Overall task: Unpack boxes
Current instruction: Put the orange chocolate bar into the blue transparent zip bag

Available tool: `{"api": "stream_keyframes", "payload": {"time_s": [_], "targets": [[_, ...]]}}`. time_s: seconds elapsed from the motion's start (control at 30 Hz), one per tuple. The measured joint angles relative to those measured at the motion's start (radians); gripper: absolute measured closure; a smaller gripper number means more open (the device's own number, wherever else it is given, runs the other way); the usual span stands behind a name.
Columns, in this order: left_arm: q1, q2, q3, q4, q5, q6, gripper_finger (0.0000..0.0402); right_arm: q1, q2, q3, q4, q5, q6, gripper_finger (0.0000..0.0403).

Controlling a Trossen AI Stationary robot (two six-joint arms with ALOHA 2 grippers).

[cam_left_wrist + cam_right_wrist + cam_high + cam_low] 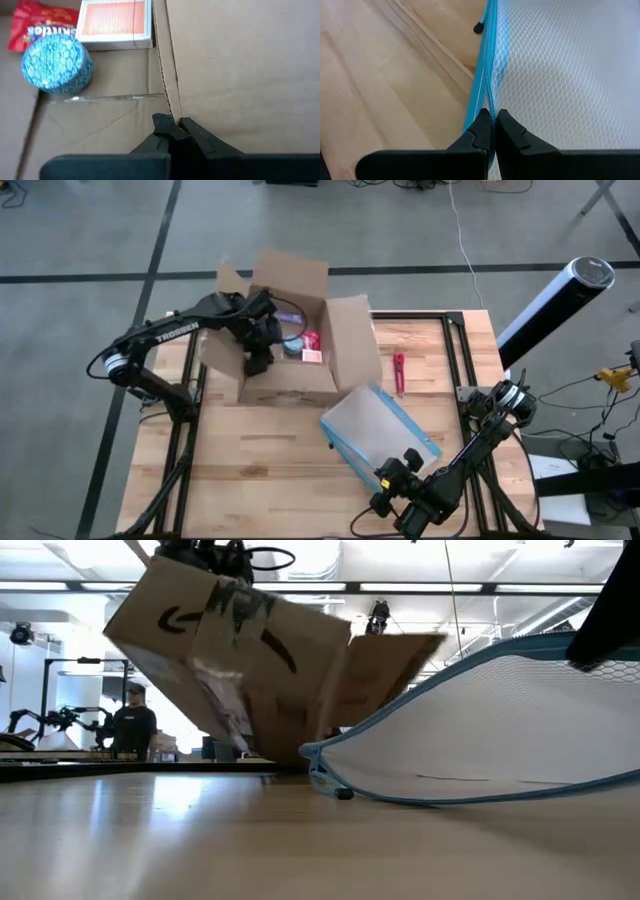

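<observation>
Clearly the left claw (258, 348) sits inside the open brown corrugated cardboard box (290, 380), fingers pressed together on the edge of an inner flap

That box stands tilted at the far left of the wooden tabletop (250, 470); just ahead of this claw on the box floor lie a round blue patterned tin (56, 63), a red candy bag (40, 27) and an orange card pack (115, 22). Right claw (395, 480) pinches the blue zipper edge of the clear mesh pouch (380, 430) near the front, well apart; a small red tool (398, 372) lies right of the box, behind the pouch
</observation>
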Motion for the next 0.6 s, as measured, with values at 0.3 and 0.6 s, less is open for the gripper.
{"api": "stream_keyframes", "payload": {"time_s": [0.3, 0.6], "targets": [[0.048, -0.093, 0.000, 0.033, -0.007, -0.014, 0.0401, 0.000, 0.000, 0.000, 0.003, 0.000, 0.000, 0.0403], [0.099, -0.157, 0.060, 0.037, 0.021, -0.010, 0.0401, 0.000, 0.000, 0.000, 0.007, 0.000, 0.000, 0.0403]]}}
